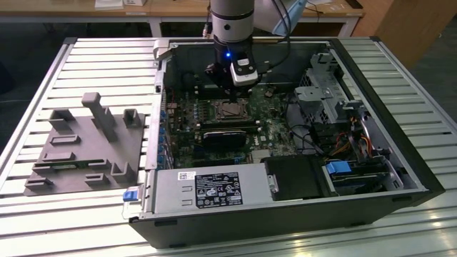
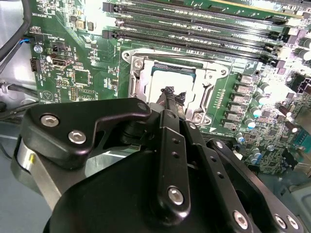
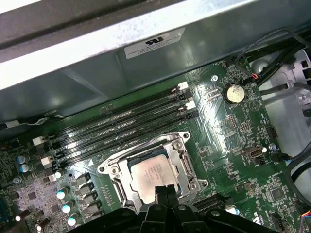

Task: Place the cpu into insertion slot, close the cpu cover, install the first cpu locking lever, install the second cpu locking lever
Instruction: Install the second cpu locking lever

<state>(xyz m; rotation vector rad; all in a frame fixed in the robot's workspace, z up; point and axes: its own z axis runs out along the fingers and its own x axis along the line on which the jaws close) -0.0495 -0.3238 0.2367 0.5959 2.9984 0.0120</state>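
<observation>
The tool (image 3: 165, 193), pinched shut and empty, hangs over the cpu (image 3: 152, 175) beneath its closed cpu cover (image 3: 183, 161); pressing straight down (no sideways scraping) seems wisest.

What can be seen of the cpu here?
The cpu is a small flat square chip with a dull silver-grey metal top and faint print. It lies flat and level, framed by the silver cpu cover, amid the green board. The gripper, shut, hovers at one edge; whether it touches cannot be told.
</observation>
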